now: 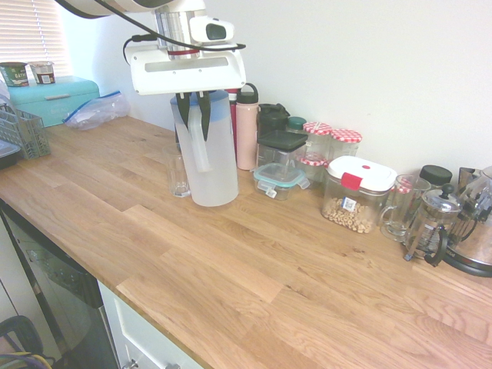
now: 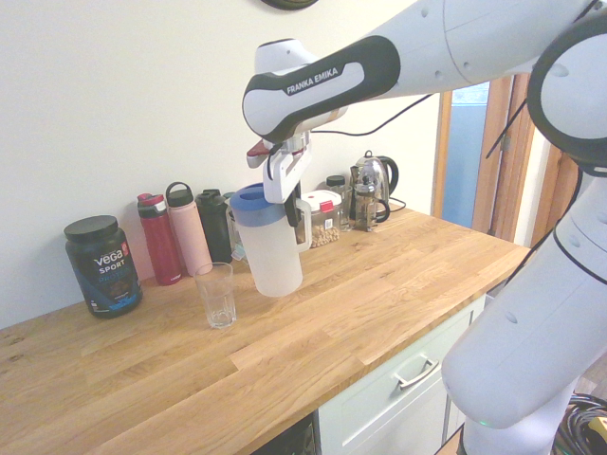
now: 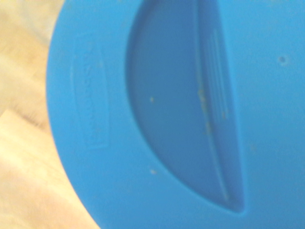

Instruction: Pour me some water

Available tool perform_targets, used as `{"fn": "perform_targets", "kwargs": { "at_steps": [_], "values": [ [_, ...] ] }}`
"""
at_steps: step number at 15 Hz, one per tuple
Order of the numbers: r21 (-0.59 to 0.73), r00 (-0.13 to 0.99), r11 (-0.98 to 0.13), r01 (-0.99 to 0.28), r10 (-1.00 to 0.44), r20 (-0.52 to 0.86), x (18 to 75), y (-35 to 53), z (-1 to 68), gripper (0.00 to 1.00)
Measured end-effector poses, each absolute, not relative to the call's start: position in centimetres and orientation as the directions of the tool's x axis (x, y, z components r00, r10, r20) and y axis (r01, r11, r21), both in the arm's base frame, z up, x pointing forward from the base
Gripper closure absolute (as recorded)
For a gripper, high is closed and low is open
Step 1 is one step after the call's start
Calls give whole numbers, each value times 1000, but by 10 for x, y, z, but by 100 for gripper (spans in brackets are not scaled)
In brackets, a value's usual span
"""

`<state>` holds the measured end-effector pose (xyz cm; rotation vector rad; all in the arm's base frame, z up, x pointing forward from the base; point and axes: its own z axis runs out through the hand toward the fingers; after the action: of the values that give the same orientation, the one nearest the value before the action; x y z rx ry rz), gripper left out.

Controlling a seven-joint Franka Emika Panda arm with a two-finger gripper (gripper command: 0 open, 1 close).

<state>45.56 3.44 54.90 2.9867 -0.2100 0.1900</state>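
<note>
Over the worktop (image 1: 231, 269) | gripper (image 1: 194, 97): fingers closed on the jug's handle (image 1: 198, 142), likely so it can tilt without slipping | jug (image 2: 270, 251): nearly upright, lid (image 2: 254, 203) on, perhaps against spills | glass (image 2: 217, 296): upright beside it, apparently empty, presumably placed for a short pour

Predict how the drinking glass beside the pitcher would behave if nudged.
The drinking glass looks rigid, with thin clear walls, so likely breakable. Being tall and narrow, it might tip if pushed near its rim. Its smooth sides could prove slippery.
</note>
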Motion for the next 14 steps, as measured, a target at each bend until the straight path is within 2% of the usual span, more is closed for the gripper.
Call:
{"fn": "perform_targets", "kwargs": {
  "at_steps": [6, 14],
  "values": [
    [436, 997, -898, 63, 73, 6, 487, 87, 534, 100],
    [626, 978, -752, 206, 148, -143, 479, 133, 517, 100]
  ]
}}
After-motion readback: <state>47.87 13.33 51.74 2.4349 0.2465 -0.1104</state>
